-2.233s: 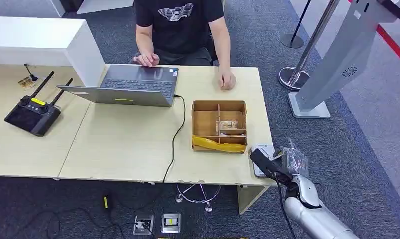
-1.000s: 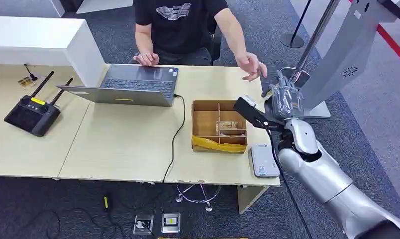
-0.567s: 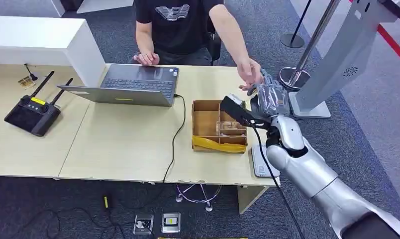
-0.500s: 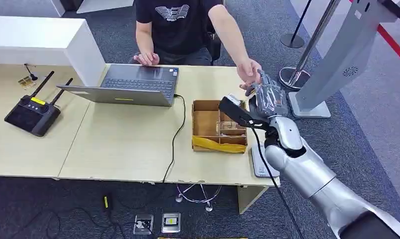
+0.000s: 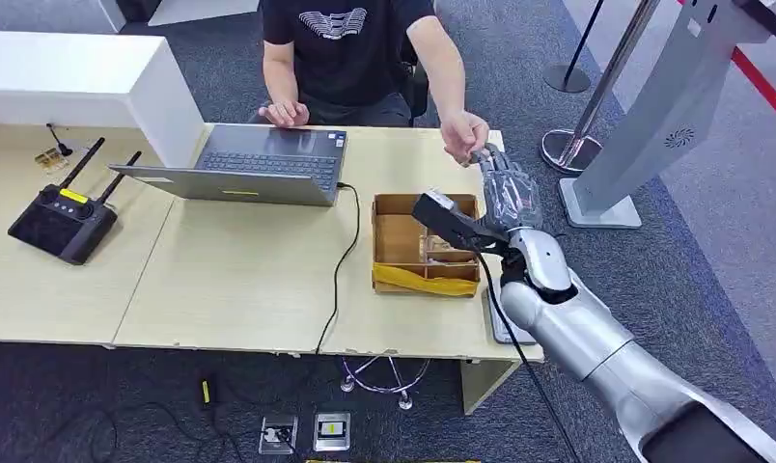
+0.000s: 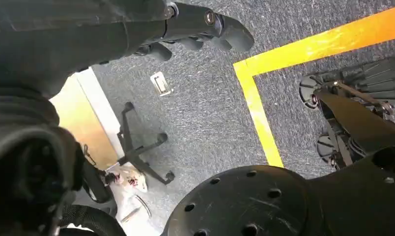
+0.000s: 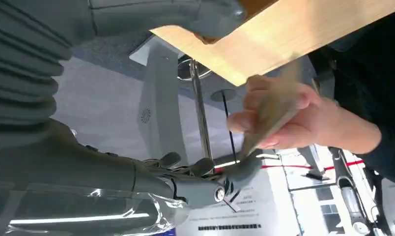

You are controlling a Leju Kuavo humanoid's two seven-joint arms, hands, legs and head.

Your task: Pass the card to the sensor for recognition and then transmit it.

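My right hand (image 5: 508, 193) is raised over the table's far right part, fingers stretched toward a person's hand (image 5: 464, 135). In the right wrist view that person's hand (image 7: 294, 118) pinches the tan card (image 7: 271, 115), which is blurred. The card's lower end lies by my fingertips (image 7: 242, 167), and my thumb (image 7: 210, 17) stands far off. The flat grey-white sensor (image 5: 500, 326) lies at the table's front right corner, partly under my forearm. My left hand (image 6: 195, 24) hangs over the carpet, holding nothing.
A cardboard divider box (image 5: 403, 246) sits just left of my right hand. A laptop (image 5: 259, 164) with a black cable and a black controller (image 5: 61, 222) lie further left. A grey kiosk stand (image 5: 645, 125) and a stanchion (image 5: 568, 145) stand right of the table.
My right arm rose from the sensor and swung across toward the person. The person's hand left the table, reached out and took hold of the card at my fingertips.
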